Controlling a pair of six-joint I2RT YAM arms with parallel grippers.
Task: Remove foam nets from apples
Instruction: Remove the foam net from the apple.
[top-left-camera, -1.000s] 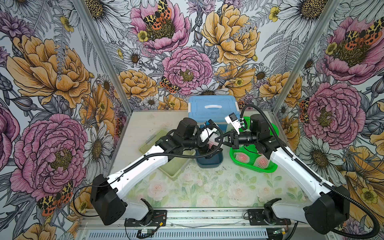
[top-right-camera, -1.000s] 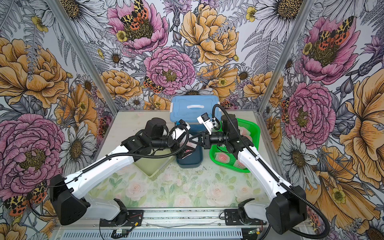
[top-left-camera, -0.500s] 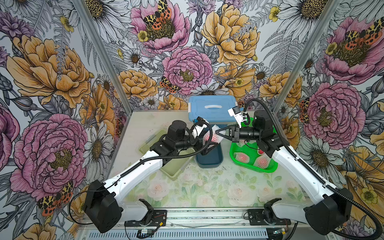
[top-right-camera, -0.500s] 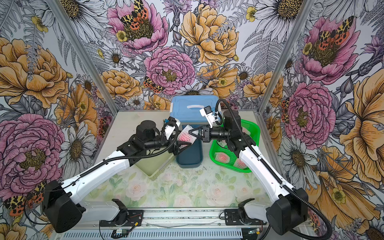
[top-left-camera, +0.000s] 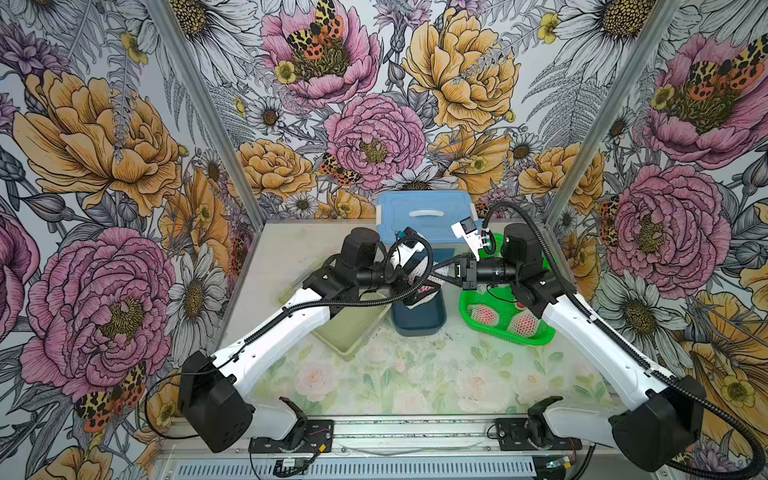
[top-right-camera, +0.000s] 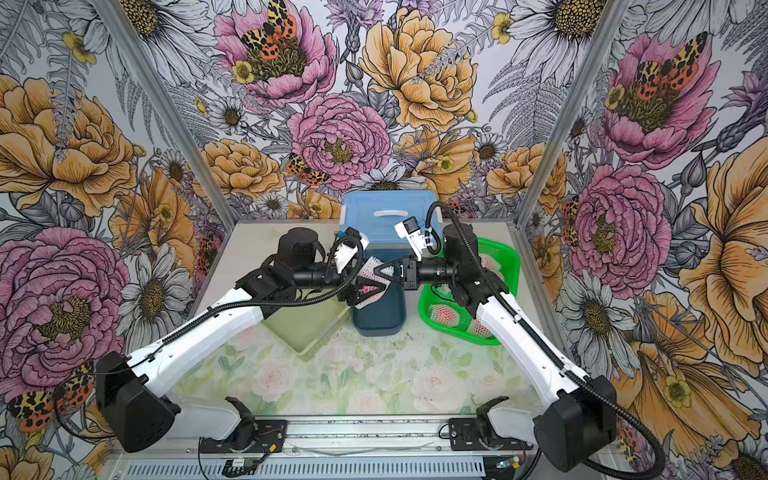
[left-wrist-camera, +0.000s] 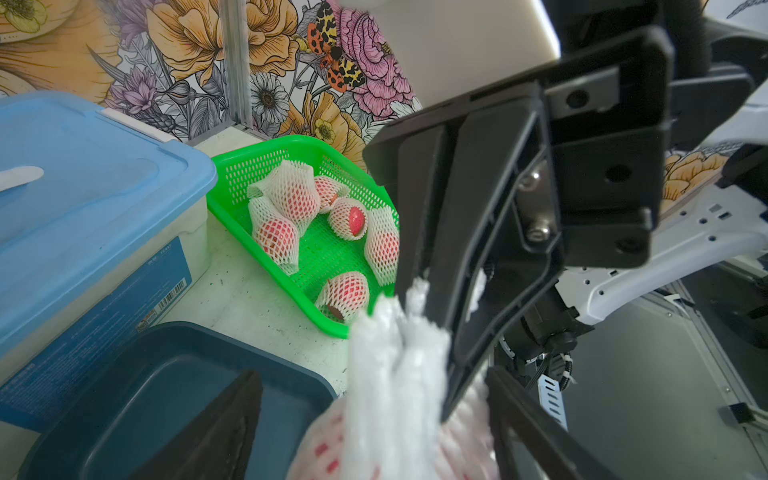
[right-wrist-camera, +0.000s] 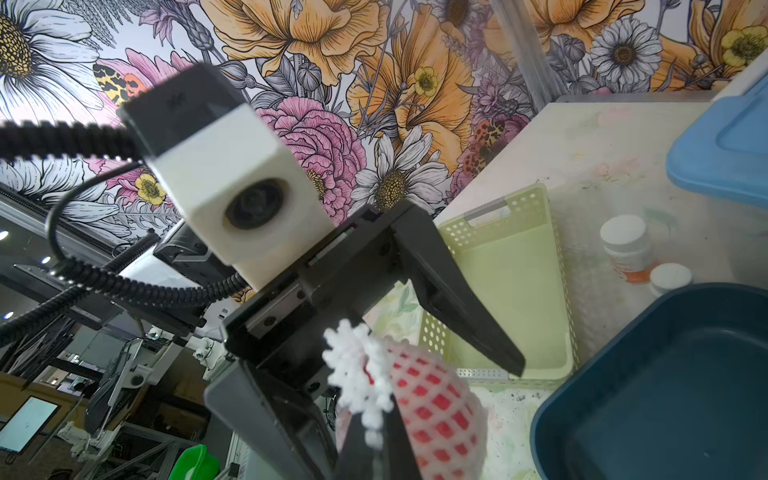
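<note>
One apple in a white foam net (top-right-camera: 371, 287) hangs above the dark blue bin (top-right-camera: 378, 322). My right gripper (right-wrist-camera: 374, 424) is shut on the net's frilly end (right-wrist-camera: 359, 365). My left gripper (left-wrist-camera: 370, 374) is open, and its fingers (right-wrist-camera: 465, 316) straddle the netted apple (left-wrist-camera: 332, 449) from the opposite side, apart from it. In both top views the two grippers meet nose to nose over the bin, right gripper (top-left-camera: 435, 274) facing left gripper (top-left-camera: 415, 286). Several more netted apples (left-wrist-camera: 286, 199) lie in the green basket (left-wrist-camera: 266, 158).
The green basket (top-left-camera: 536, 338) stands right of the dark blue bin (top-left-camera: 419, 324). A pale green tray (top-left-camera: 353, 332) sits left of the bin under my left arm. A blue lidded box (top-left-camera: 424, 212) stands behind. Two white pill bottles (right-wrist-camera: 625, 245) stand beside the box.
My left gripper drew back to the left half a second ago and has now come back around the netted apple, its jaws narrowing. The right gripper keeps its hold on the net.
</note>
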